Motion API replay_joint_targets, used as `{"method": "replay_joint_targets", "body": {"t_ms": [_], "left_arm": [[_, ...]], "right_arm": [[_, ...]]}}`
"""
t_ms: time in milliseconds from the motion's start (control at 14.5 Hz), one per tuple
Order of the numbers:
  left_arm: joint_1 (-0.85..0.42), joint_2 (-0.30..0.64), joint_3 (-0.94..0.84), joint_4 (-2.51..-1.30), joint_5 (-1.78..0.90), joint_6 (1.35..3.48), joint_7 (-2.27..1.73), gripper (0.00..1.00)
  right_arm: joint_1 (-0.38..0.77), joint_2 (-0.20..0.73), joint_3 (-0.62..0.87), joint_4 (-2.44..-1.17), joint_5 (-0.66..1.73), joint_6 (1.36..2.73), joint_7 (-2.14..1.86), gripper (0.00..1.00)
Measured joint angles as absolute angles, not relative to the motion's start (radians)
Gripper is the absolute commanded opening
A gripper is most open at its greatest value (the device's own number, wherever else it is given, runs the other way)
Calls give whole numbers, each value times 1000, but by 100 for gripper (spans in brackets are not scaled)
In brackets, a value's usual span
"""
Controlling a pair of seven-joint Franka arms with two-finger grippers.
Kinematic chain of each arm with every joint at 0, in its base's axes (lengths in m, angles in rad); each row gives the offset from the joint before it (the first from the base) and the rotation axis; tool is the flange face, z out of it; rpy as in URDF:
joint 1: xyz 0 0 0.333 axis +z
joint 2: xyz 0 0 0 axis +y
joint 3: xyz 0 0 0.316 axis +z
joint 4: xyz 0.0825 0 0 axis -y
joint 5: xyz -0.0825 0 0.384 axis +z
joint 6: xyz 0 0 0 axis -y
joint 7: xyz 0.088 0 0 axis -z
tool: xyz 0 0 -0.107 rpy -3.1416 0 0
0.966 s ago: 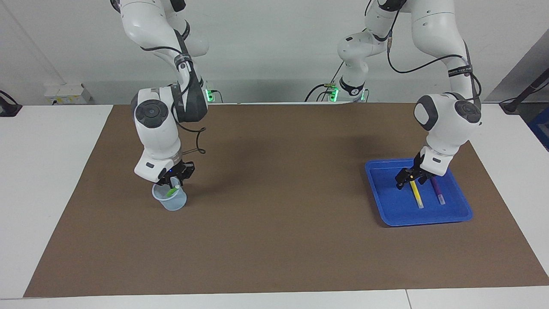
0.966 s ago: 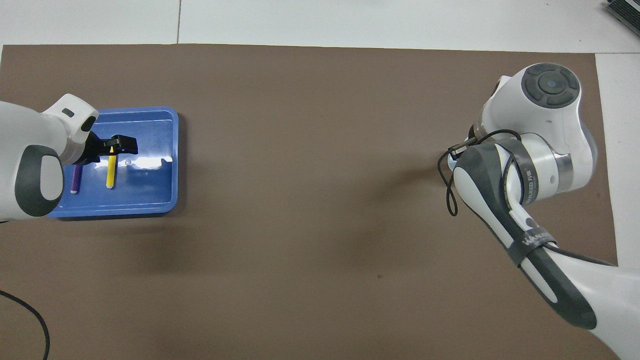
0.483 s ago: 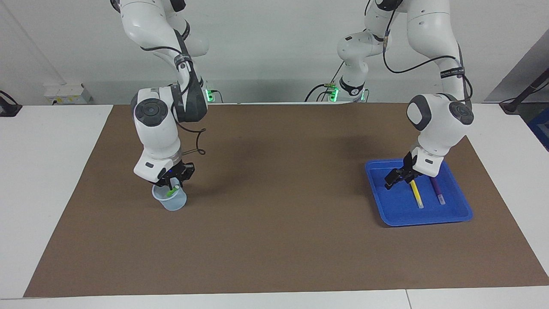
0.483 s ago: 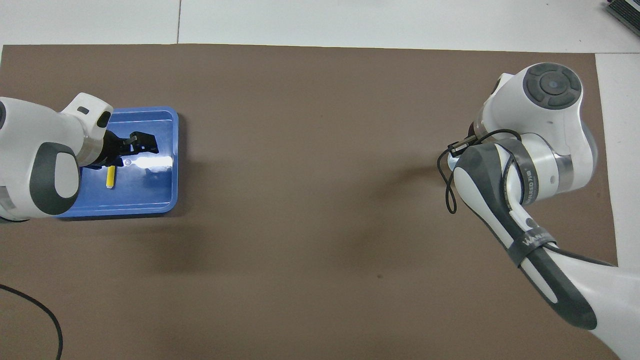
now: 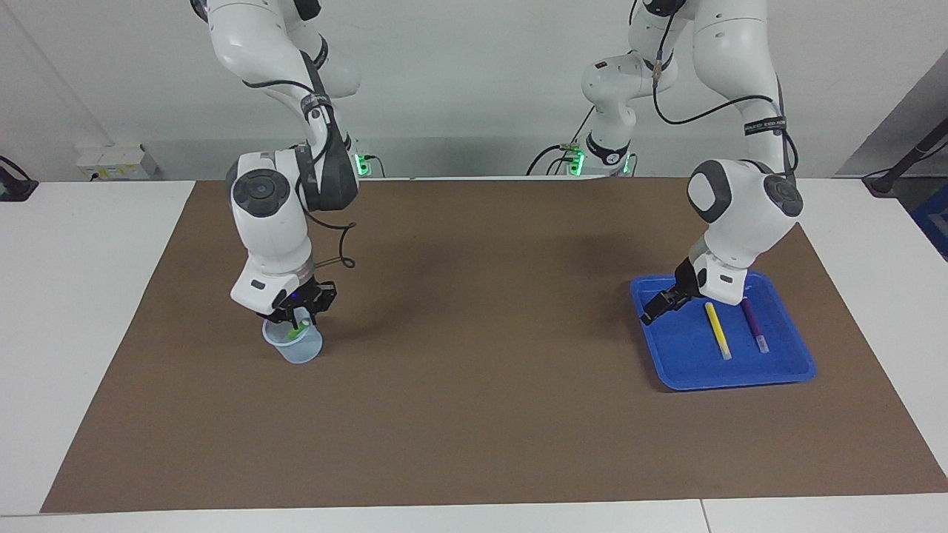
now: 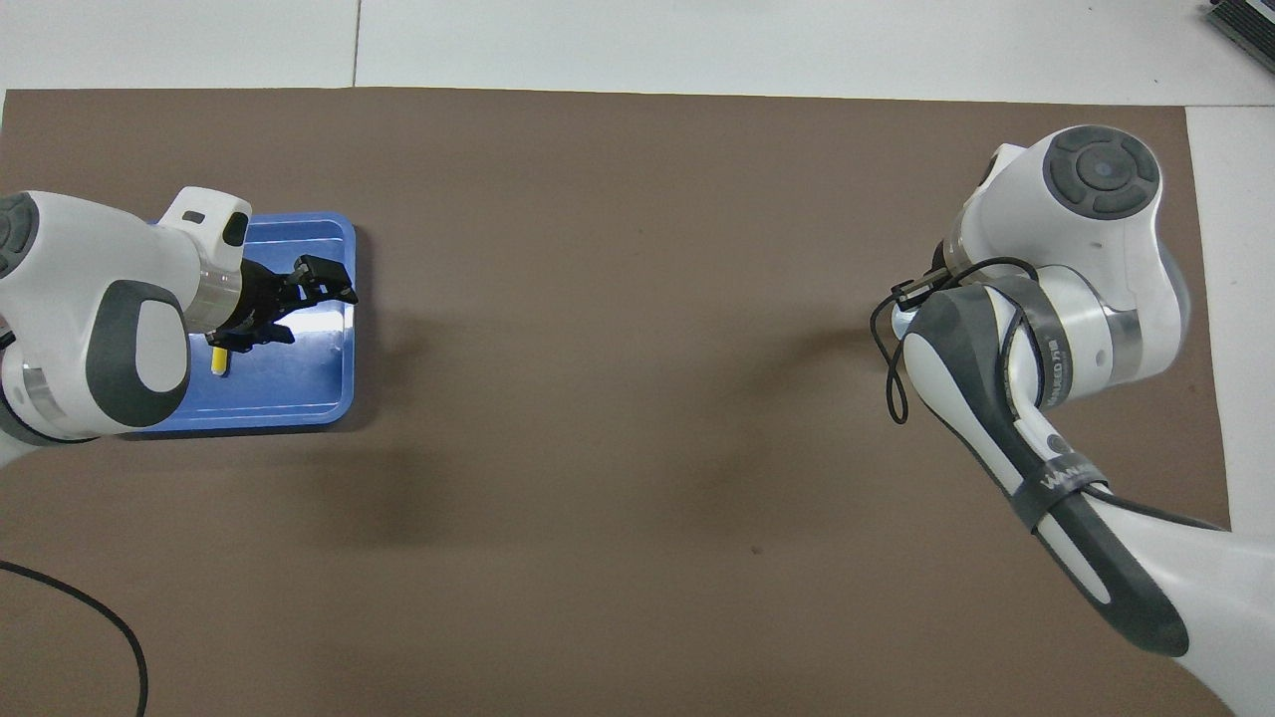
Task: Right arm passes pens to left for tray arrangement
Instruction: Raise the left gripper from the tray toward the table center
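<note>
The right end effector is part open at the green pen, above the cup. The left end effector, fingers apart and empty, hangs over the tray edge at 9 o'clock of the yellow pen; the purple pen lies beside it at 3 o'clock.

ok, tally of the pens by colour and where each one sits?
yellow pen: 1, lying in the blue tray
purple pen: 1, in the tray beside the yellow one
green pen: 1, in the translucent cup, under the right gripper
Total: 3 pens
</note>
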State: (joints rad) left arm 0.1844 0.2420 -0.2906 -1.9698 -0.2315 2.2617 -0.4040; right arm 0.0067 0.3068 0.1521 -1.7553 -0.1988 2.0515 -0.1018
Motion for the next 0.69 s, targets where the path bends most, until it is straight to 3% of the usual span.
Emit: {"method": "replay_joint_targets", "body": {"t_ms": [690], "left_arm": [[125,225,-292,-1969,-241,2261,-515,99]], "right_arm": [[6,307,151,-1765,-199,2064,-102,22]]}}
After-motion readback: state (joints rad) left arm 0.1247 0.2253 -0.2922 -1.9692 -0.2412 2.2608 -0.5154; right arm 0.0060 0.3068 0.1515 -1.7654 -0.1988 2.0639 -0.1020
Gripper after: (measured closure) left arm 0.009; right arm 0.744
